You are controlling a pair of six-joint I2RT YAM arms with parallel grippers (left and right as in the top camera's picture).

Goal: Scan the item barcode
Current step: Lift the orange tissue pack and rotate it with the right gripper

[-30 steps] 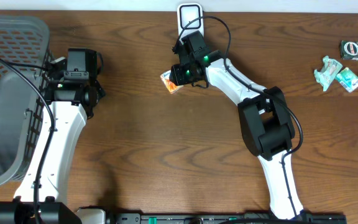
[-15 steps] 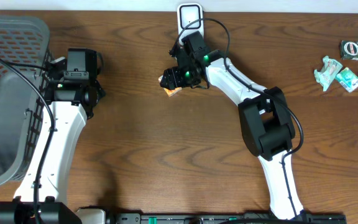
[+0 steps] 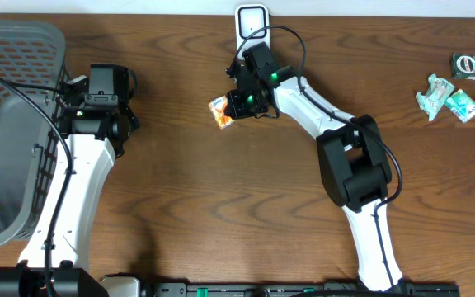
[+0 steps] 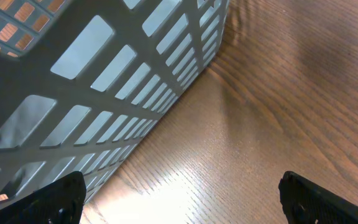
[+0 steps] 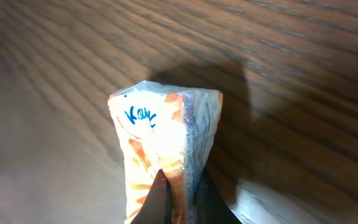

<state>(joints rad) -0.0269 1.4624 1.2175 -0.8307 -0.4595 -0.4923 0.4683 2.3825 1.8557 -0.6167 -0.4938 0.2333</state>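
Where the left gripper [image 4: 185,208] hangs beside the grey basket [image 4: 104,93] at the table's [image 3: 180,206] left edge, its jaws are spread wide and hold nothing. Farther back, towards the middle of the far edge, the right gripper [image 5: 182,199] is clenched on one end of an orange snack packet [image 5: 163,137]. A white scanner [image 3: 251,21] stands at the far edge just behind. Green packets [image 3: 444,97] lie near the far right corner.

Counter [image 3: 188,198] bare and wide between the arms. Grey mesh basket [image 3: 23,35] walls off left side, just beside left end effector [image 4: 185,202]. Right arm [image 3: 320,115], pinching orange packet [image 3: 223,110], stretches to white scanner [image 3: 251,18]. Loose wrappers [image 3: 448,97] crowd far-right corner.
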